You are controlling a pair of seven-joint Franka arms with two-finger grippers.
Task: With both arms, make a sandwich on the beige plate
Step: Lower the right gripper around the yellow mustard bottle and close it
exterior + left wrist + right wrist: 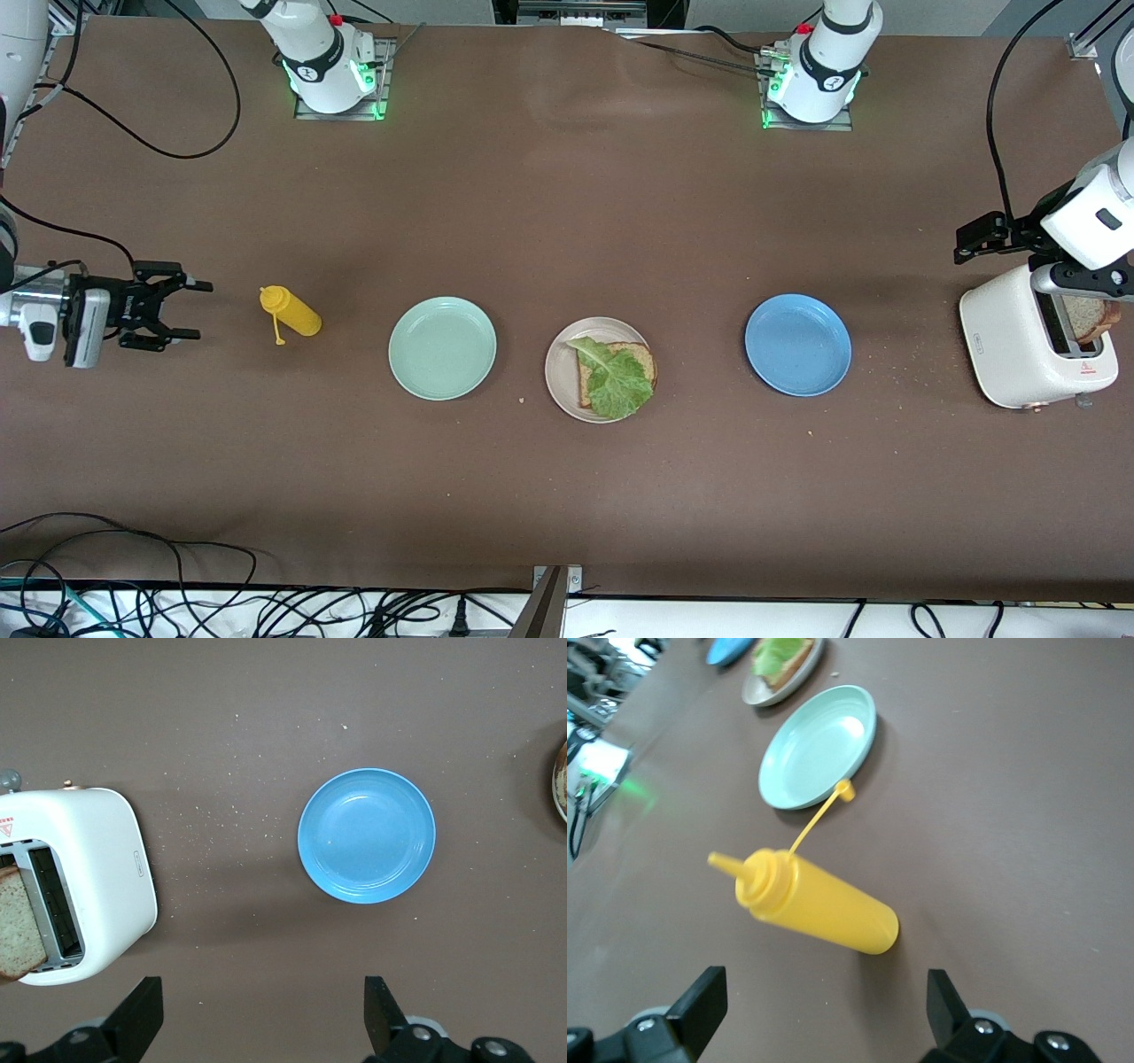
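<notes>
table (567, 221): brown | on it: yellow bottle (291, 312), mint plate (442, 348), beige plate (558, 372), blue plate (797, 345), toaster (1010, 346)

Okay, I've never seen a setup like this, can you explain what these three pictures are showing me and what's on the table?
Two robot arms work at a brown table. One picture looks down from across it; the others come from wrist cameras. In a row sit a yellow squeeze bottle, a mint-green plate, a beige plate with a bread slice under a lettuce leaf, a blue plate, and a white toaster holding a second bread slice. The right gripper is open beside the bottle; the left gripper is open near the toaster. Neither holds anything.
</notes>
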